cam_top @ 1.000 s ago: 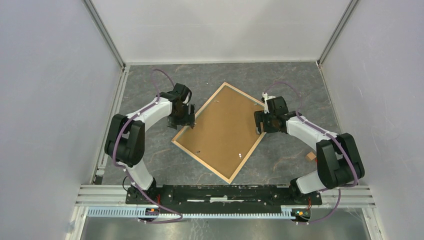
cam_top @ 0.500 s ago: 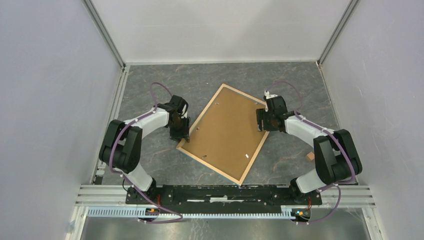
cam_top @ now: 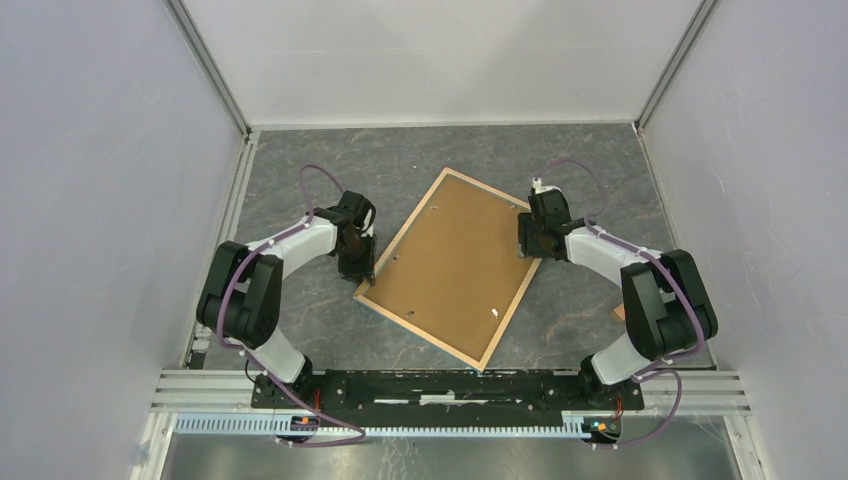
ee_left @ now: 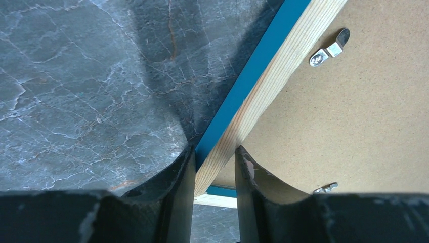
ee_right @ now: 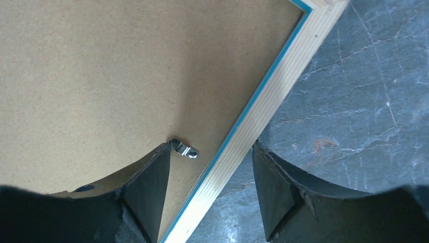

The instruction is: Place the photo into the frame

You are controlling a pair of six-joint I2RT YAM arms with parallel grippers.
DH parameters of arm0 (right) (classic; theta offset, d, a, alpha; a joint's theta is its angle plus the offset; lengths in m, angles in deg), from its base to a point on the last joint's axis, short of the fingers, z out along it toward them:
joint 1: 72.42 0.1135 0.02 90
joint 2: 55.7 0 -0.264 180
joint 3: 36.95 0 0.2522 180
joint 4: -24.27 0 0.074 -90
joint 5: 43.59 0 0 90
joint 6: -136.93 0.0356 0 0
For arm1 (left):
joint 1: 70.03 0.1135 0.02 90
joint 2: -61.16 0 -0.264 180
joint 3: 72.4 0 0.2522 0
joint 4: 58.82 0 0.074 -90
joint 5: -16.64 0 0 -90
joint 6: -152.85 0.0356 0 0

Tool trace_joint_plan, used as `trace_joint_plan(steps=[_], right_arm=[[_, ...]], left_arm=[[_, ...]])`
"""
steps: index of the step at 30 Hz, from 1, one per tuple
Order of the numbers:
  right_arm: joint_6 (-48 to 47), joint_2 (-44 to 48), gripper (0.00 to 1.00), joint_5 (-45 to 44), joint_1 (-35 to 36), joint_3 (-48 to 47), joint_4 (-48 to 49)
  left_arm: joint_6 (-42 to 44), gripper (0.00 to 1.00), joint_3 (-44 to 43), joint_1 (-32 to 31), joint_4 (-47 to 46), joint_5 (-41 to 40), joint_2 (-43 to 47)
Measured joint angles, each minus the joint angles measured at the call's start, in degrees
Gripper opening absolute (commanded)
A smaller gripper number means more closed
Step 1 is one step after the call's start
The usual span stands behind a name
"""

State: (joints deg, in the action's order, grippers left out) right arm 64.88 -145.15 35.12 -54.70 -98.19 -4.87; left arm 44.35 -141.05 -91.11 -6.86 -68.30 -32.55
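Note:
The frame (cam_top: 421, 330) lies back-up and skewed on the grey table, with its brown backing board (cam_top: 455, 265) showing inside the light wood rim. The photo is hidden. My left gripper (cam_top: 362, 272) sits at the frame's left edge near the near-left corner. In the left wrist view its jaws (ee_left: 215, 157) press both sides of the wood and blue rim (ee_left: 273, 76). My right gripper (cam_top: 528, 245) straddles the right rim (ee_right: 273, 96) with gaps on both sides, so it is open (ee_right: 211, 152). One finger stands over the board beside a metal turn clip (ee_right: 184, 149).
A small brown piece (cam_top: 622, 312) lies on the table by the right arm. White walls enclose the table on three sides. An aluminium rail (cam_top: 450, 385) carrying both arm bases runs along the near edge.
The frame has turned and slid slightly towards the near right. My left gripper dropped to the frame's left edge and closed on the rim. My right gripper narrowed a little.

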Motion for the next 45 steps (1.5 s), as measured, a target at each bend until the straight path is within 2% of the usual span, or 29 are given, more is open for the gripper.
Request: trace_joint_plan(steps=[2, 10, 13, 15, 20, 22, 25, 29, 33, 39, 45], right_arm=[[-0.2, 0.0, 0.56, -0.7, 0.0, 0.0, 0.0], [-0.2, -1.6, 0.54, -1.8, -0.1, -1.2, 0.9], [0.3, -1.8, 0.45, -2.1, -0.2, -1.4, 0.8], [1.2, -1.8, 0.41, -2.4, -0.2, -1.4, 0.5], [4.8, -2.0, 0.4, -3.0, -0.6, -1.6, -0.3], [6.3, -2.4, 0.36, -3.1, -0.6, -2.3, -1.3], [8.8, -3.1, 0.26, -3.9, -0.7, -3.4, -3.0], [12.1, -4.0, 0.26, -4.7, -1.1, -4.4, -3.9], [12.7, -5.2, 0.34, -5.3, -1.3, -5.9, -4.3], [6.7, -8.1, 0.82, -0.2, -1.6, -11.0, -6.1], [-4.2, -5.8, 0.89, 4.0, 0.2, -14.3, -9.1]], left_arm=[[0.0, 0.34, 0.0, 0.0, 0.0, 0.0, 0.0], [0.0, 0.33, 0.0, -0.2, 0.0, 0.0, 0.0], [0.0, 0.32, 0.0, -0.3, 0.0, 0.0, 0.0], [0.0, 0.33, 0.0, -0.4, 0.0, 0.0, 0.0], [0.0, 0.32, 0.0, -0.7, 0.0, 0.0, 0.1], [0.0, 0.31, 0.2, -0.8, -0.2, 0.1, 0.2], [0.0, 0.29, 0.9, -0.8, -1.0, 0.3, 0.7], [-0.8, 0.27, 2.8, -0.8, -2.0, 2.1, 2.1], [-3.2, 0.23, 5.7, -0.8, -3.8, 3.7, 4.2], [-7.9, 0.2, 10.6, -1.2, -7.7, 6.1, 7.9], [-11.3, 0.13, 13.0, -1.9, -10.8, 7.7, 9.1]])
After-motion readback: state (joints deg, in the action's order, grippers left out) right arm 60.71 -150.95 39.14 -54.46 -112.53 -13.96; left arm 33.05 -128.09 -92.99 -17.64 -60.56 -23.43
